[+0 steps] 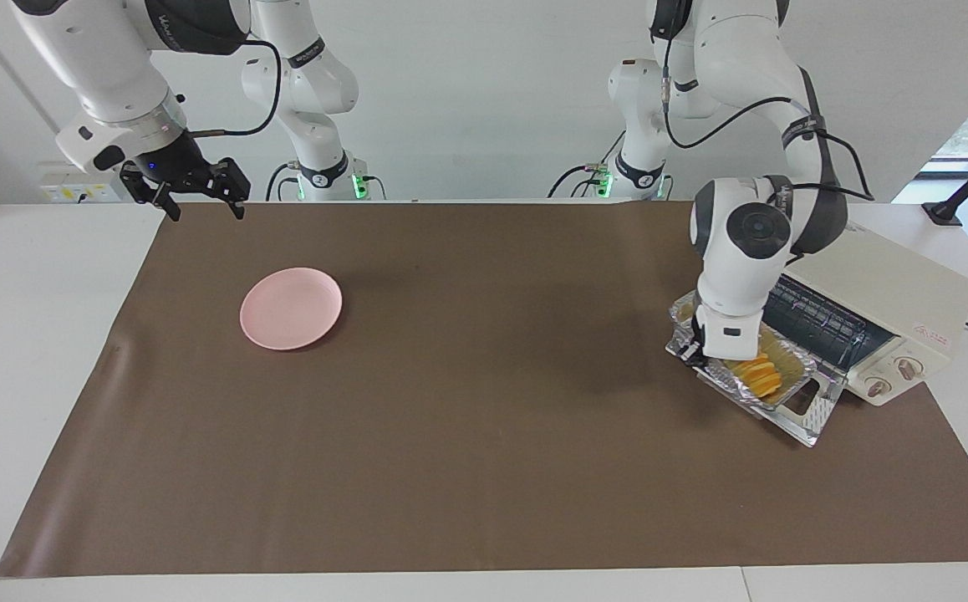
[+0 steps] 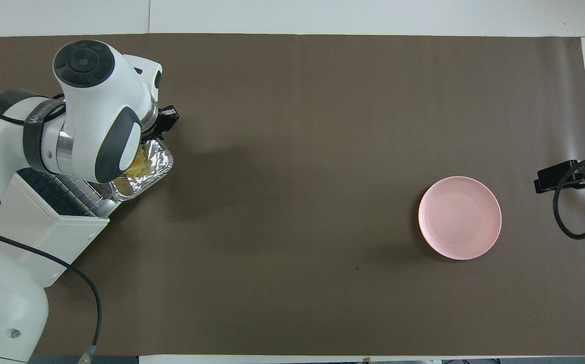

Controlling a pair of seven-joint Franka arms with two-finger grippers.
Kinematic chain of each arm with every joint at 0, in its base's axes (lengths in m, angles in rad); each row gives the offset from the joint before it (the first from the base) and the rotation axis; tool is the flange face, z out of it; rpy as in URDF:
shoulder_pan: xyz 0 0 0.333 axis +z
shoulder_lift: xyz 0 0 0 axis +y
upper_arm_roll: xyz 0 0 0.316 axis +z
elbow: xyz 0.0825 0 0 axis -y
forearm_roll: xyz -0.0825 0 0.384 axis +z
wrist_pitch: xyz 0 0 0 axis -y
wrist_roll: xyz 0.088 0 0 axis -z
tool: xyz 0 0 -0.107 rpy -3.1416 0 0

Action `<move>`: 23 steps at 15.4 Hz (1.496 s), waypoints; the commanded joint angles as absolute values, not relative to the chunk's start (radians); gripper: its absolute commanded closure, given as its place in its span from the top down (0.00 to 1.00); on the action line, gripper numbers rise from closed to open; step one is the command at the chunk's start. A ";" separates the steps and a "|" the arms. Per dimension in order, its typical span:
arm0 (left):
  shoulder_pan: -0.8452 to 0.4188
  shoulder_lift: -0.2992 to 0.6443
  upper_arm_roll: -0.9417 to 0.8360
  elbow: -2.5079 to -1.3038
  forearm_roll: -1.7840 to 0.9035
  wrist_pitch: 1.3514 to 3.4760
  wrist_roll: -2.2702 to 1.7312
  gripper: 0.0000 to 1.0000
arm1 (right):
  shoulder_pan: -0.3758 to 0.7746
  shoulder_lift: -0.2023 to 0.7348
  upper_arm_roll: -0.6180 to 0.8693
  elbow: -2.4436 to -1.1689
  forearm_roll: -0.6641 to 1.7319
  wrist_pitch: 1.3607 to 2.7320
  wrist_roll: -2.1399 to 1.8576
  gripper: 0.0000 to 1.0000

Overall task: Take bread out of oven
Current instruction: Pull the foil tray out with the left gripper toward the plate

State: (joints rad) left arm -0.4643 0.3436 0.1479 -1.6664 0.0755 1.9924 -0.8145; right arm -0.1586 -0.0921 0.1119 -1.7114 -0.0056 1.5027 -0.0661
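Gripping the rim of the foil tray, the left gripper is clenched at the tray's edge over the lowered door of the oven. The bread lies in the tray, outside the oven cavity. The right gripper waits, fingers spread, above the table's right-arm end, near the pink plate.
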 commanded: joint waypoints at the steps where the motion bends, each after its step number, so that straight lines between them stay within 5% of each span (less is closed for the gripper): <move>1: -0.564 0.363 0.167 -1.590 0.096 1.961 -0.839 0.00 | -0.176 -0.115 0.120 -1.735 -0.005 1.489 -0.097 1.00; 5: -0.682 0.406 0.158 -1.442 0.147 1.816 -0.724 0.00 | -0.178 -0.115 0.118 -1.736 -0.006 1.489 -0.095 1.00; 18: -0.897 0.400 0.130 -1.583 0.027 2.059 -0.609 0.00 | -0.176 -0.146 0.115 -1.805 -0.005 1.549 -0.095 1.00; 23: -0.963 0.566 0.137 -1.447 -0.014 2.008 -0.716 0.00 | -0.170 -0.155 0.117 -1.825 -0.005 1.563 -0.097 1.00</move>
